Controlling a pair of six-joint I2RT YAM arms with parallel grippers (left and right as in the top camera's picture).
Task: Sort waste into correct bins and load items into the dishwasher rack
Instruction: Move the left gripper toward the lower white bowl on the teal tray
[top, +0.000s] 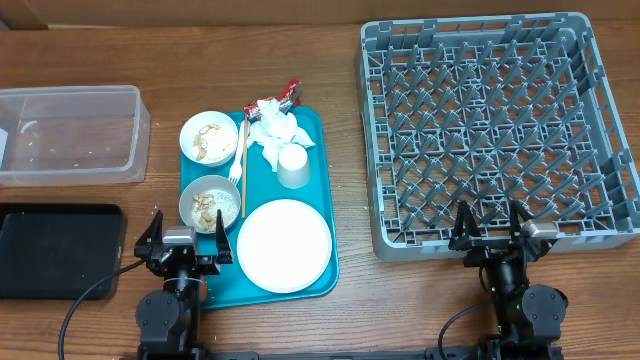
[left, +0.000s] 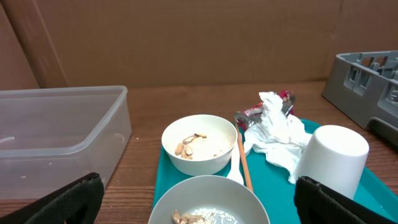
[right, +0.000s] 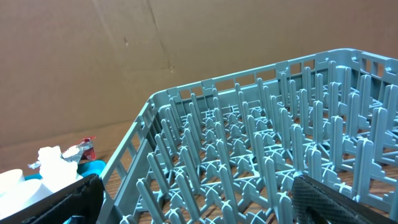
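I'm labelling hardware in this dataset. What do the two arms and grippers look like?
Both arms are black with rounded joint housings. The left gripper and right gripper each have two black tapered fingers and a pale grey block at the wrist. A thin black cable trails from each arm. No markings are legible.

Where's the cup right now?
Overhead: the cup sits on the right half of the teal tray, between the crumpled napkin behind it and the plate in front.

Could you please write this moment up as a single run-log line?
left gripper: open, empty, near tray | right gripper: open, empty, near rack | plate, bowls, cup, napkin, wrapper: all on tray | rack: no dishes yet
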